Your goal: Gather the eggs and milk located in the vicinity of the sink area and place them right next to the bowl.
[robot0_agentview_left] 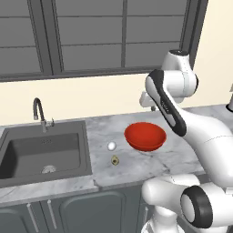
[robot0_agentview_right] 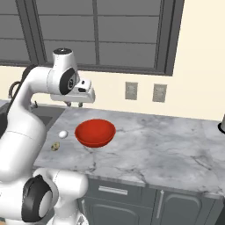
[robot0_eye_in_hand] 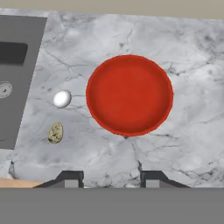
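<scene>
The red bowl (robot0_agentview_left: 145, 136) (robot0_agentview_right: 95, 132) (robot0_eye_in_hand: 129, 94) sits on the marble counter to the right of the sink (robot0_agentview_left: 43, 152) (robot0_eye_in_hand: 17, 65). One of the eggs, white (robot0_agentview_left: 111, 146) (robot0_agentview_right: 63, 134) (robot0_eye_in_hand: 62, 99), lies between bowl and sink, close to the bowl's left side. A speckled tan ovoid (robot0_agentview_left: 115, 160) (robot0_agentview_right: 56, 146) (robot0_eye_in_hand: 55, 133) lies just in front of it. My gripper (robot0_agentview_right: 72, 104) (robot0_eye_in_hand: 110, 177) hangs high over the counter, near the bowl, pointing down. Its fingertips stand apart with nothing between them. The milk is out of view.
A dark curved faucet (robot0_agentview_left: 38, 109) rises behind the sink. Two wall outlets (robot0_agentview_right: 131, 90) sit on the back wall under the window. Bare marble counter (robot0_agentview_right: 167, 149) stretches to the right of the bowl. A dark object (robot0_agentview_right: 222, 127) stands at the far right.
</scene>
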